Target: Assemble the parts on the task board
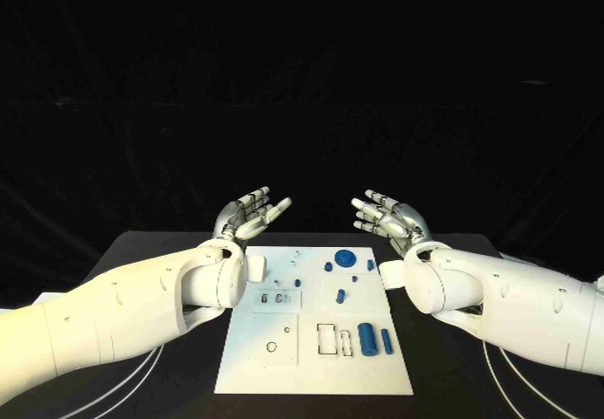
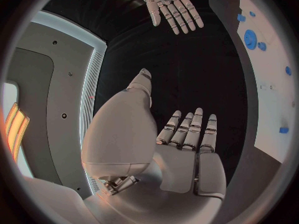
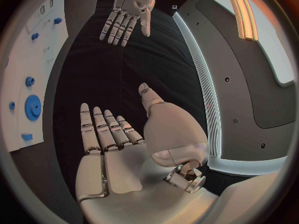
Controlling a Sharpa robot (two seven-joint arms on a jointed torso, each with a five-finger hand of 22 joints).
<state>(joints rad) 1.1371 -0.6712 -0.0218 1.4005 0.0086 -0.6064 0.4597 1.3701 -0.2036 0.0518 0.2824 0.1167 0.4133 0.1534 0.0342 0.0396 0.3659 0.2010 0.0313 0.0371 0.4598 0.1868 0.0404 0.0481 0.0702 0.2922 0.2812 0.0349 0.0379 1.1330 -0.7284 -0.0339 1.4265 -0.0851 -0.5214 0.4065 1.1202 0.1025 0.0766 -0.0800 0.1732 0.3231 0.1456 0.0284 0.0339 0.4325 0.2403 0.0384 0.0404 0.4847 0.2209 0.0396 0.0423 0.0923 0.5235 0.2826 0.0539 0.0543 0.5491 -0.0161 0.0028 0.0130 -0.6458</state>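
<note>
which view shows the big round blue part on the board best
The head view: the round blue part shows from above at the far end of the task board, among the other parts. The right wrist view shows it close, toothed like a gear, but bent at the rim. The left wrist view shows it small near the edge.

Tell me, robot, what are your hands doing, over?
Left hand open, right hand open, both raised beyond the task board. Blue parts lying on board, untouched. Nothing in the way.
</note>
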